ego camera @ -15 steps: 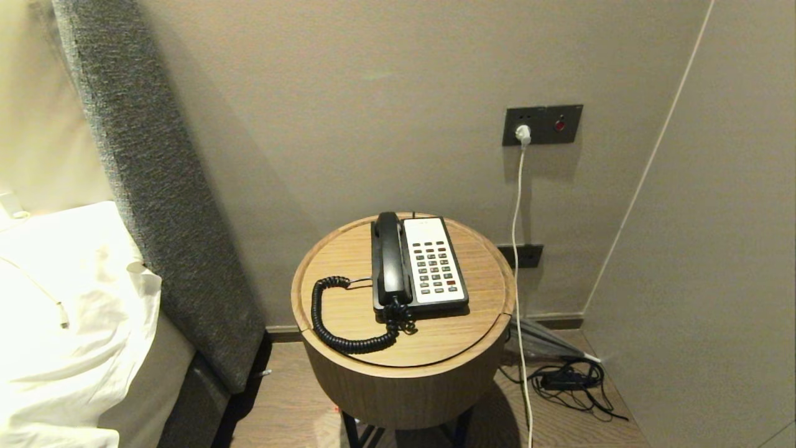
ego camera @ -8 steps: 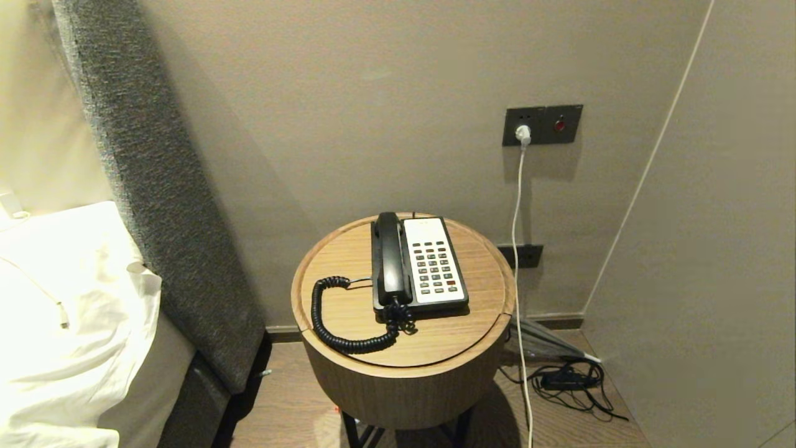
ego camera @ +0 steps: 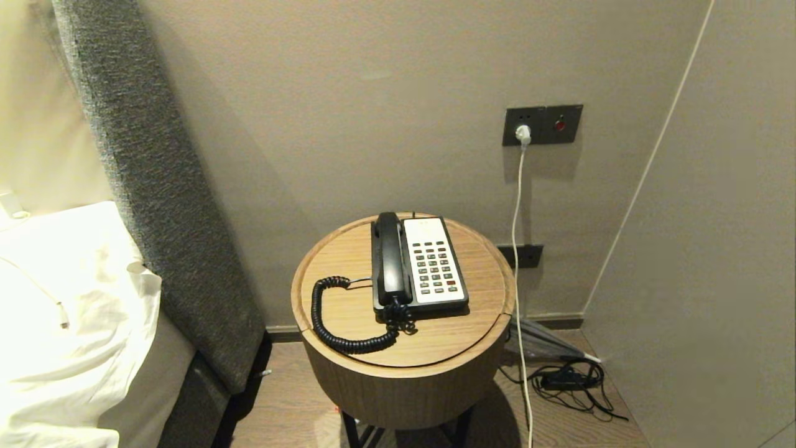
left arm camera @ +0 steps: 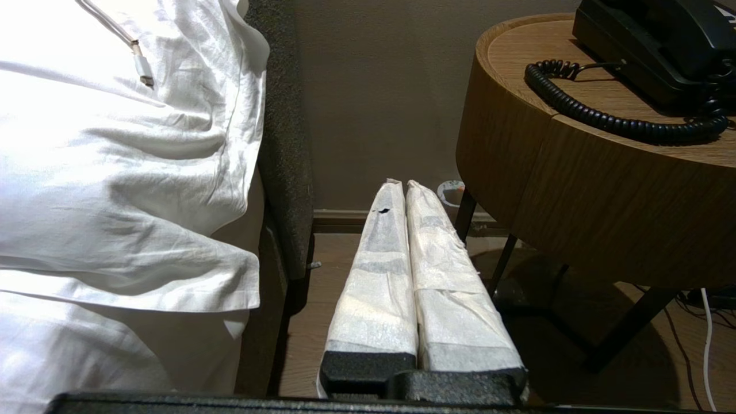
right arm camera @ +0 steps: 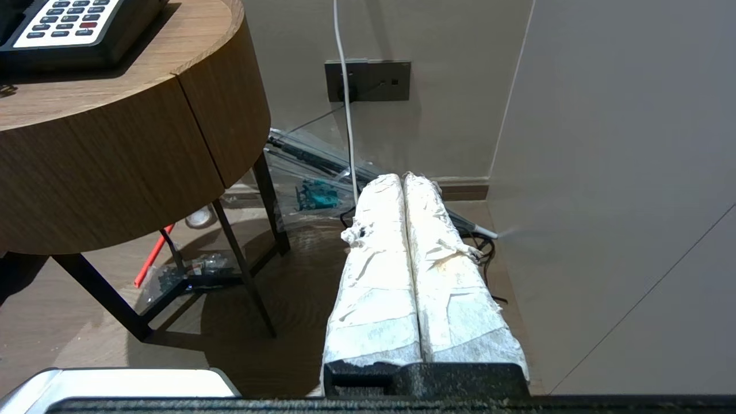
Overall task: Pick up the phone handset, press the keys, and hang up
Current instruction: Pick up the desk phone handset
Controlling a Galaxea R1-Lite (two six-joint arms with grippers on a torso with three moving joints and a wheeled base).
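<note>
The black phone handset (ego camera: 390, 258) lies in its cradle on the left side of the black-and-white phone base (ego camera: 432, 261), whose keys (ego camera: 437, 269) face up. A black coiled cord (ego camera: 339, 323) loops from the handset over the round wooden table (ego camera: 460, 339). Neither arm appears in the head view. My left gripper (left arm camera: 403, 185) is shut, empty, low beside the table on the bed side. My right gripper (right arm camera: 403, 177) is shut and empty, low between the table (right arm camera: 115, 155) and the side wall. The keys (right arm camera: 63, 20) show at the edge of the right wrist view.
A bed with white linen (ego camera: 68, 305) and a grey upholstered headboard (ego camera: 161, 205) stands left of the table. A white cable (ego camera: 516, 261) hangs from a wall socket (ego camera: 542, 124). Black cables (ego camera: 569, 379) and clutter lie on the floor by the right wall (ego camera: 715, 249).
</note>
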